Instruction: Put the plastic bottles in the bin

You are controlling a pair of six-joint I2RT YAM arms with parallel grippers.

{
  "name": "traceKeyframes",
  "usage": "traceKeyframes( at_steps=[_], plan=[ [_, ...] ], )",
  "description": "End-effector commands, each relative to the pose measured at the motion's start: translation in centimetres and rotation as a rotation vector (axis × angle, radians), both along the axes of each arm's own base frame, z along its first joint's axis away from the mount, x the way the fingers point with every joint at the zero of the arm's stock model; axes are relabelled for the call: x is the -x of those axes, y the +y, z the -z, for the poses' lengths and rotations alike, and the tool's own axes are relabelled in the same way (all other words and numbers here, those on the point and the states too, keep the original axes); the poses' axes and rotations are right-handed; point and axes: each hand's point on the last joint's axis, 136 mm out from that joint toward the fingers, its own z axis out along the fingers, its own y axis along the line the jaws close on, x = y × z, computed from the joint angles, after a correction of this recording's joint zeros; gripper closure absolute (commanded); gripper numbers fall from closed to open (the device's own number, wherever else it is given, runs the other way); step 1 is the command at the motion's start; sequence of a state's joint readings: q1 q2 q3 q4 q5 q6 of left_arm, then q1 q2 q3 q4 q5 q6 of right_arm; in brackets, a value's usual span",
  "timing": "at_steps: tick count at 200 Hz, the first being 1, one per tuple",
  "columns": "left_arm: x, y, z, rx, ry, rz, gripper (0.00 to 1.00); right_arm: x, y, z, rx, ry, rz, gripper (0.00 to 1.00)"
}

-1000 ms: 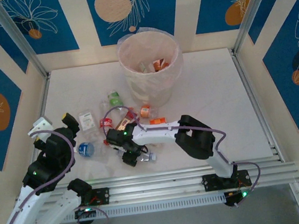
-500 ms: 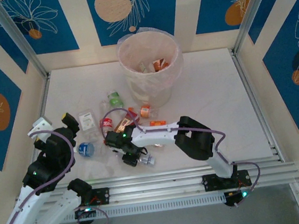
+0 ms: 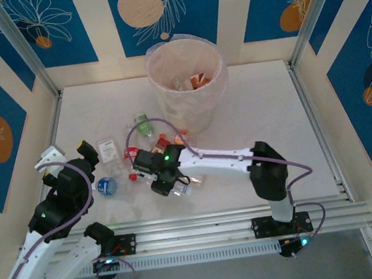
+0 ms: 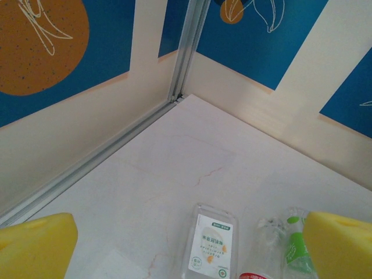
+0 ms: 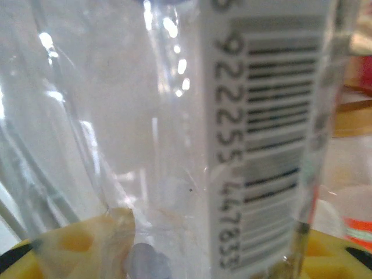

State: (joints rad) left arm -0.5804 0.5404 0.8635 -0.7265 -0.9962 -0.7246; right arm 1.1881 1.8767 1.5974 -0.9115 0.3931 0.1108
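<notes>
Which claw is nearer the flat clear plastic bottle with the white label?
Left. The left claw stands open just beside the white-labelled bottle; the right claw, gripping another clear bottle, lies farther off, to its right.

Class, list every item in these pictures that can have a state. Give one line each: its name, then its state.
bin, upright, with bottles inside.
left gripper, open, empty.
right gripper, shut on the barcode bottle.
white-label bottle, lying flat on the table.
green-label bottle, lying on the table.
blue bottle, lying on the table.
</notes>
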Motion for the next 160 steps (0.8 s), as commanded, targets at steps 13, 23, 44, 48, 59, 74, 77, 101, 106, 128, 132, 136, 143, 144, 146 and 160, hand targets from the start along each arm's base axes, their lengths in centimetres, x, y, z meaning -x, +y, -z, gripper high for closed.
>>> traceKeyframes(
  at_steps=[13, 23, 44, 48, 59, 74, 77, 101, 106, 128, 132, 136, 143, 144, 146, 160],
  plan=[
    [-0.1, -0.1, -0.3, -0.006, -0.001, 0.000, 0.00, -3.4, -2.7, -6.6, -0.095, -0.147, 0.085, 0.50],
    [-0.3, -0.3, -0.2, -0.004, 0.001, 0.005, 0.00, -4.5, -3.3, -8.4, -0.129, -0.193, 0.104, 0.50],
    [-0.7, -0.7, -0.1, -0.005, 0.009, 0.018, 0.00, -6.9, -4.5, -12.5, -0.211, -0.285, 0.137, 0.51],
    [-0.8, -0.8, -0.1, -0.006, 0.011, 0.021, 0.01, -7.4, -4.8, -13.4, -0.226, -0.306, 0.145, 0.51],
    [-1.0, -1.1, 0.0, -0.006, 0.017, 0.029, 0.01, -8.7, -5.3, -15.6, -0.270, -0.351, 0.158, 0.51],
    [-1.3, -1.4, 0.1, -0.004, 0.025, 0.041, 0.00, -10.3, -5.8, -18.7, -0.335, -0.412, 0.170, 0.51],
    [-1.4, -1.5, 0.1, -0.005, 0.027, 0.043, 0.00, -10.6, -5.9, -19.4, -0.349, -0.424, 0.170, 0.51],
    [-1.8, -2.1, 0.4, 0.002, 0.038, 0.066, 0.00, -13.3, -6.5, -24.5, -0.449, -0.519, 0.186, 0.51],
    [-1.9, -2.2, 0.5, 0.000, 0.044, 0.072, 0.00, -13.9, -6.6, -25.5, -0.471, -0.534, 0.191, 0.51],
    [-2.3, -2.9, 0.7, -0.001, 0.058, 0.100, 0.00, -16.4, -7.2, -30.1, -0.574, -0.598, 0.213, 0.52],
    [-2.4, -3.0, 0.8, -0.001, 0.060, 0.105, 0.00, -16.9, -7.4, -30.8, -0.591, -0.608, 0.221, 0.52],
    [-2.5, -3.1, 0.8, -0.002, 0.063, 0.108, 0.00, -17.4, -7.5, -31.5, -0.606, -0.617, 0.226, 0.52],
    [-2.5, -3.2, 0.9, -0.002, 0.067, 0.113, 0.00, -18.2, -7.7, -32.5, -0.631, -0.630, 0.234, 0.52],
    [-2.5, -3.2, 0.8, -0.002, 0.067, 0.114, 0.00, -18.3, -7.7, -32.7, -0.634, -0.634, 0.236, 0.52],
    [-2.6, -3.3, 0.9, -0.002, 0.069, 0.116, 0.01, -18.5, -7.8, -32.9, -0.639, -0.636, 0.238, 0.52],
    [-2.7, -3.5, 1.0, -0.004, 0.076, 0.124, 0.00, -20.3, -8.1, -34.3, -0.669, -0.664, 0.258, 0.52]
  ],
)
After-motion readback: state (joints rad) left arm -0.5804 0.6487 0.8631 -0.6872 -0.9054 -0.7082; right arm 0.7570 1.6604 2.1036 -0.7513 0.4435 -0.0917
